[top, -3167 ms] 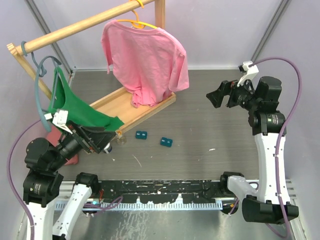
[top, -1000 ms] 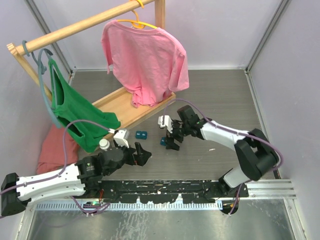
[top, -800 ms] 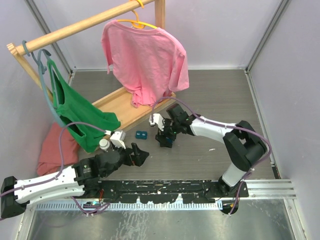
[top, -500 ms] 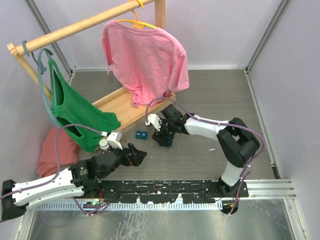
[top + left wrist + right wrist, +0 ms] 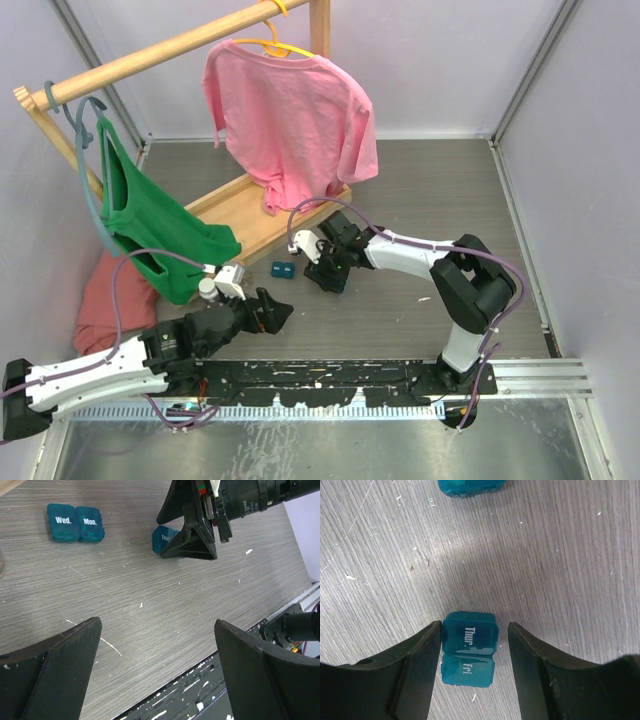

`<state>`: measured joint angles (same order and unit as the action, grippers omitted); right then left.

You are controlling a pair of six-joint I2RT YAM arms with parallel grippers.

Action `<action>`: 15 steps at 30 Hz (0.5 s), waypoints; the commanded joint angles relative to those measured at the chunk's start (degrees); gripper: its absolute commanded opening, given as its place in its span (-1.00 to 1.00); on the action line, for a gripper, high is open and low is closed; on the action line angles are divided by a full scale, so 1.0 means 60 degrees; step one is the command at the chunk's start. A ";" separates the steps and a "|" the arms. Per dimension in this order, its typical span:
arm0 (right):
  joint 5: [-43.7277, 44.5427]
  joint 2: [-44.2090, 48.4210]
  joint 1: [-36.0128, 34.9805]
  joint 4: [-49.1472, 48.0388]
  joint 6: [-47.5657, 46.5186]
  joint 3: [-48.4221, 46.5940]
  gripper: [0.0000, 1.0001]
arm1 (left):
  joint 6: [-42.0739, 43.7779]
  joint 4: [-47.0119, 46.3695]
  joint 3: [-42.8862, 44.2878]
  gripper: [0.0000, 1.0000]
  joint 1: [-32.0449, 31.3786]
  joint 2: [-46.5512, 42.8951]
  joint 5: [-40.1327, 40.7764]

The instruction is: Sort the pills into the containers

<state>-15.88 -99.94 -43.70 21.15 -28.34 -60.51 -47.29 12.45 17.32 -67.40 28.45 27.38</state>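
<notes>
Where the right tool [image 5: 475, 626] reaches down to the grey bench [image 5: 420, 310], I see its two dark fingers [image 5: 415, 670] spread wide on either side of a teal container marked Thur. and Fri. [image 5: 469, 650]. In the wrist view one finger touches or all but touches the box's edge and the other stands apart from it, so the box is straddled, not clamped. It lies flat with its lids shut, near the middle of the bench. A second container [image 5: 76, 523], marked Wed. and Mon., lies flat just to its left, the two apart. My left tool [image 5: 157, 625] hovers nearer the arm bases, fingers spread wide with only bare bench between them, pointing toward both boxes. Behind, a wooden rack [image 5: 150, 55] carries a pink shirt [image 5: 295, 120] and a green garment [image 5: 150, 215].
</notes>
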 commanded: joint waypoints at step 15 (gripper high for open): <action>-0.0728 0.0648 0.0066 0.0329 0.0826 -0.0578 -0.44 | -0.0222 -0.1763 0.0069 0.95 -0.0032 0.0412 -0.0554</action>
<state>-15.57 -100.31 -44.14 22.52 -26.28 -61.60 -47.62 10.85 17.30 -67.40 29.89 26.44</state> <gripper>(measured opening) 0.512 0.976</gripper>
